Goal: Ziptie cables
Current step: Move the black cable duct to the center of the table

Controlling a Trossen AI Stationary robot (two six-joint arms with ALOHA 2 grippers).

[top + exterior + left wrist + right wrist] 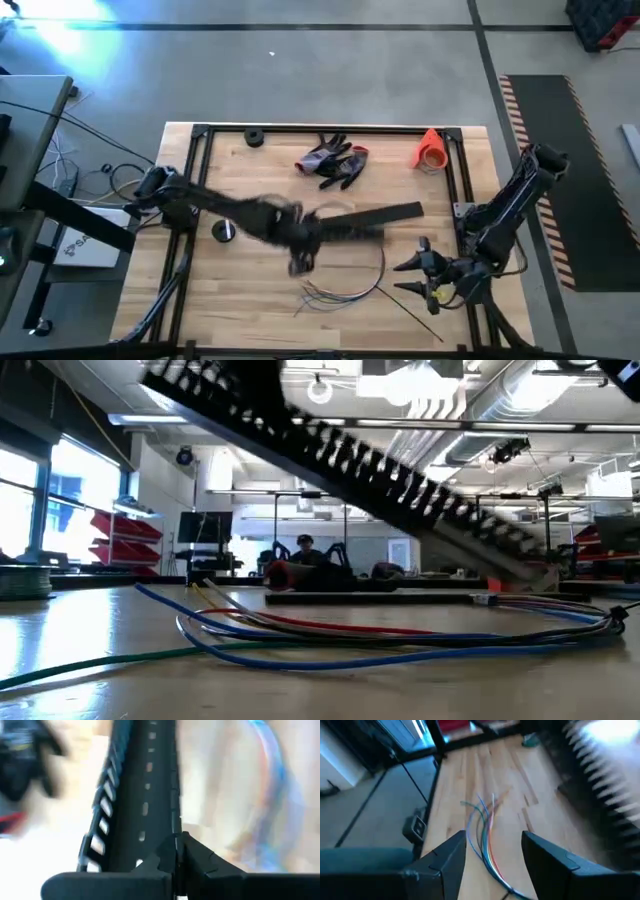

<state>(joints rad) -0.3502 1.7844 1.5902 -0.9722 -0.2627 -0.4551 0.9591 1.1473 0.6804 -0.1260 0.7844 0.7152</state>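
The cables [345,288] lie in a loose loop on the wooden table near its front edge; the low view shows them as coloured wires [400,632]. My left gripper [300,242] is over the table's middle, shut on a long black slotted strip [375,218] that reaches toward the right. In the low view the strip [400,485] slants above the cables. My right gripper [416,263] stands open just right of the loop, and the cable ends [485,827] lie ahead of its fingers, untouched. My left gripper pinches the black strip between its two fingers at one side wall [175,827], at the strip's end nearest the gripper. The fingers lie along the strip, which runs away from them. The held end is lifted and the strip slopes down toward the table's right.
Grey-and-red work gloves [335,160] and an orange cone [430,150] lie at the far side. A black roll [253,138] sits at the far left, and a small round thing [222,231] by the left arm. A black frame [195,180] borders the table.
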